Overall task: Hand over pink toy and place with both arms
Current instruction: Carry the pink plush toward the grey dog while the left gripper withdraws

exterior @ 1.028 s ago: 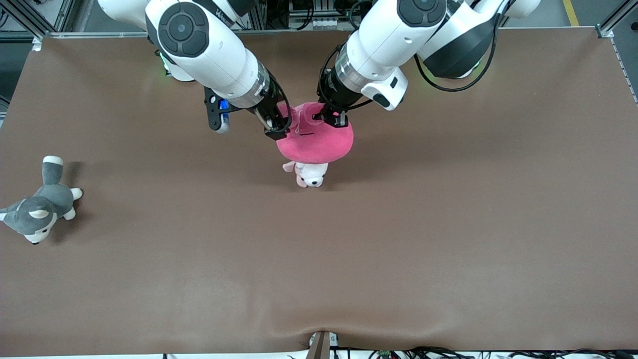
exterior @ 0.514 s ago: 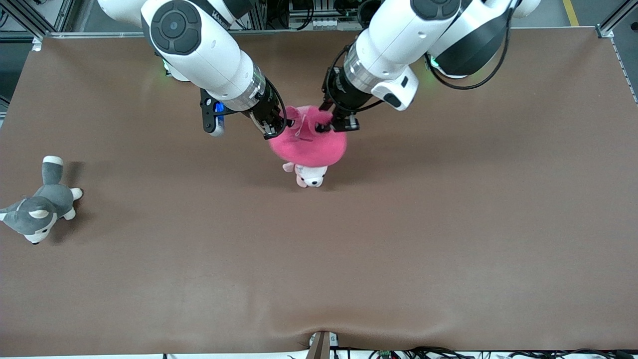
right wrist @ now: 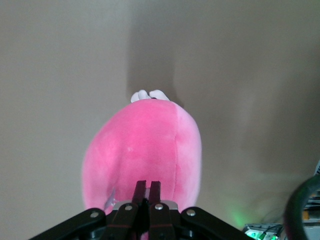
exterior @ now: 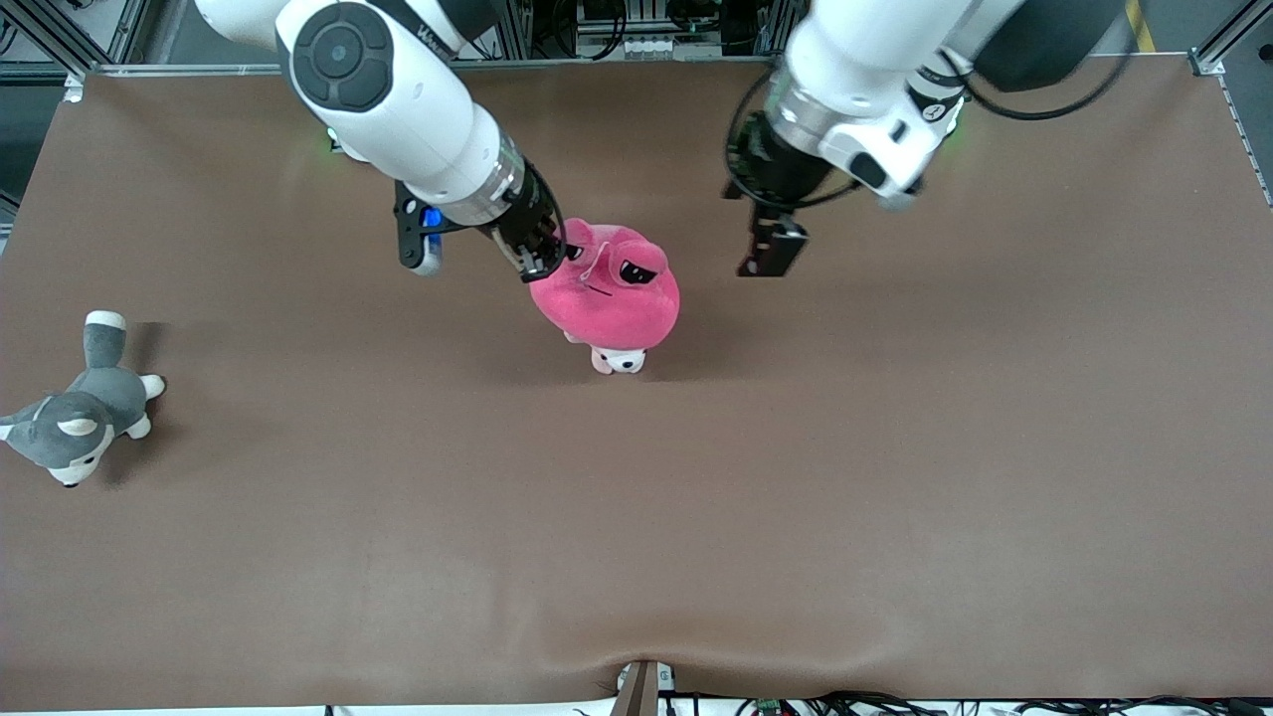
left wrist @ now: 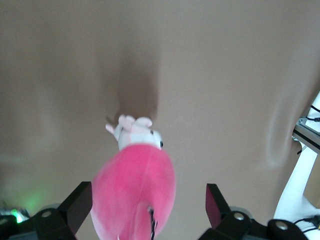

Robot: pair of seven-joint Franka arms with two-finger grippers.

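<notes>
The hot-pink toy (exterior: 609, 298) hangs from my right gripper (exterior: 542, 261), which is shut on the fabric by its stalk eyes. In the right wrist view my right gripper (right wrist: 145, 190) pinches the pink toy (right wrist: 145, 145) with its fingers together. My left gripper (exterior: 771, 254) is open and empty, apart from the toy, toward the left arm's end of the table. In the left wrist view my left gripper (left wrist: 147, 195) has its fingers spread wide, with the pink toy (left wrist: 135, 195) farther off.
A small pale-pink-and-white puppy plush (exterior: 622, 360) lies on the brown table (exterior: 895, 447) right under the pink toy; it also shows in the left wrist view (left wrist: 134, 132). A grey-and-white husky plush (exterior: 75, 423) lies near the right arm's end.
My left gripper has opened, let go of the pink toy and pulled away toward the left arm's end. The toy now hangs from my right gripper alone.
</notes>
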